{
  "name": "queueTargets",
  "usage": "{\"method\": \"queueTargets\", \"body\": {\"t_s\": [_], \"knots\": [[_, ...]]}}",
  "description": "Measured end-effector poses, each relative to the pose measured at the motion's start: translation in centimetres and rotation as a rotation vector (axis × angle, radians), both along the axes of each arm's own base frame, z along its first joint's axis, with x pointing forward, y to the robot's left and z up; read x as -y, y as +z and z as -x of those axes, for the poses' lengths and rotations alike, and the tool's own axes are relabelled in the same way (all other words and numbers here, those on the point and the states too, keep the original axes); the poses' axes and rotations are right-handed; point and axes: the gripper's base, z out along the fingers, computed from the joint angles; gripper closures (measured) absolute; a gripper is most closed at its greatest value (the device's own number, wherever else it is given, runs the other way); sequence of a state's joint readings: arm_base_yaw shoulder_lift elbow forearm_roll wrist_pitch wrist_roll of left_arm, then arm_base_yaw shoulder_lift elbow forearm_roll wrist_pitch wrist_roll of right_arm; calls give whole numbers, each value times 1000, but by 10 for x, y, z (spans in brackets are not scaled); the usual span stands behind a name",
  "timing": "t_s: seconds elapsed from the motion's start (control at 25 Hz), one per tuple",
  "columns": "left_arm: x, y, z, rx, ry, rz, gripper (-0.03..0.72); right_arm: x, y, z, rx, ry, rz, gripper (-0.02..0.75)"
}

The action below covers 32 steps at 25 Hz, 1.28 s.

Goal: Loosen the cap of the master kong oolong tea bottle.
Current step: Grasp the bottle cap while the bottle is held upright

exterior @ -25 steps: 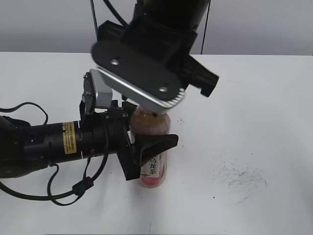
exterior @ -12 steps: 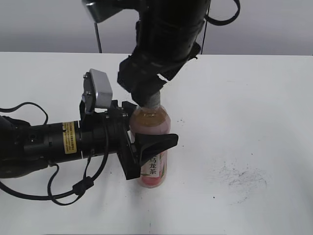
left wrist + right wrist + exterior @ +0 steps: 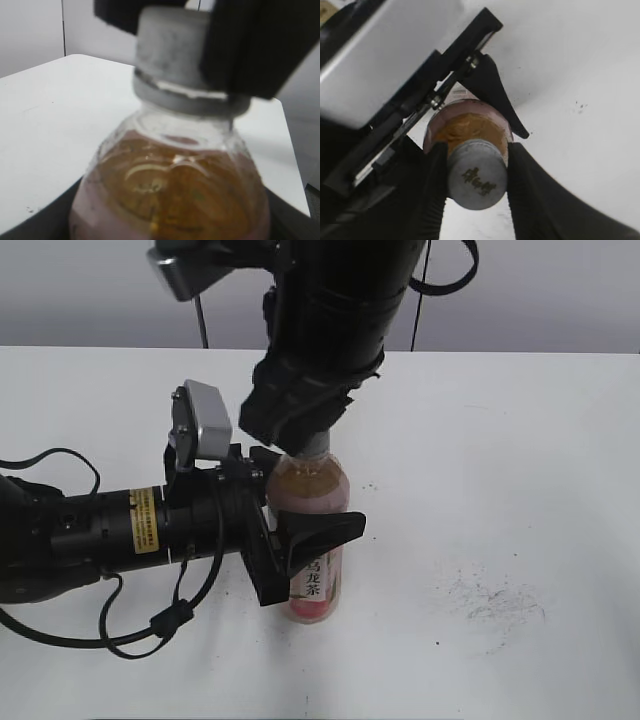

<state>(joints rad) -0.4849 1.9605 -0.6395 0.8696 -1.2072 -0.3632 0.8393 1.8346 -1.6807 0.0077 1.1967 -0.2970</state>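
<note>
Change since earlier frames: right arm's wrist has turned about the bottle top; its silver camera housing, low over the bottle a second ago, now sits high at upper left of the exterior view. Bottle and left arm unmoved.
Master kong oolong tea bottle (image 3: 312,540): upright on the worktop (image 3: 500,490), amber tea inside, pink label with a white strip of black characters facing the exterior camera; shoulder and neck fill the left wrist view (image 3: 172,185).
Cap (image 3: 477,173): white, ribbed, gold-brown print on top; seated on the bottle neck, collar ring visible just below it (image 3: 172,47).
Right gripper (image 3: 476,175): comes down from above, fingers (image 3: 532,200) closed on the cap, one dark pad touching each side. In the exterior view (image 3: 312,445) the arm hides most of the cap.
Left gripper (image 3: 312,540): reaches in horizontally from the left, fingers (image 3: 325,530) clamped around the bottle body at label height, one in front and one behind.
Left arm: black, lying low along the worktop, yellow sticker on its barrel, silver camera housing (image 3: 200,425) above the wrist.
Worktop: white, with a patch of dark scuff marks (image 3: 490,600) to the right of the bottle, well apart from it.
</note>
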Motion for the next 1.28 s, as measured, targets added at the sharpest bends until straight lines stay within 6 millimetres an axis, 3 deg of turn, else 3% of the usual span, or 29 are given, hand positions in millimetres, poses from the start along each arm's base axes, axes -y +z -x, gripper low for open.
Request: {"method": "queueTargets", "body": {"t_s": [0.2,0.52,0.6,0.68,0.76,0.88,1.08,1.16,1.28], "knots": [[0,0,0,3,-2,-1,243,0,0,1,117,515,101,468],[0,0,0,4,-4,-2,243,-2,0,5,402,1753,281,468],[0,0,0,4,-5,-3,243,-2,0,5,449,1932,307,468],[0,0,1,4,-6,-2,243,-2,0,5,470,2002,310,468],[0,0,1,5,-7,-3,243,-1,0,5,462,1977,301,468],[0,0,1,6,-11,-3,243,-1,0,5,400,1763,259,437],[0,0,1,5,-8,-2,243,-7,1,11,218,1178,83,153],[0,0,1,5,-8,-2,243,-7,1,11,139,929,42,141],[0,0,1,5,-8,-2,243,-4,0,7,48,510,22,185]]}}
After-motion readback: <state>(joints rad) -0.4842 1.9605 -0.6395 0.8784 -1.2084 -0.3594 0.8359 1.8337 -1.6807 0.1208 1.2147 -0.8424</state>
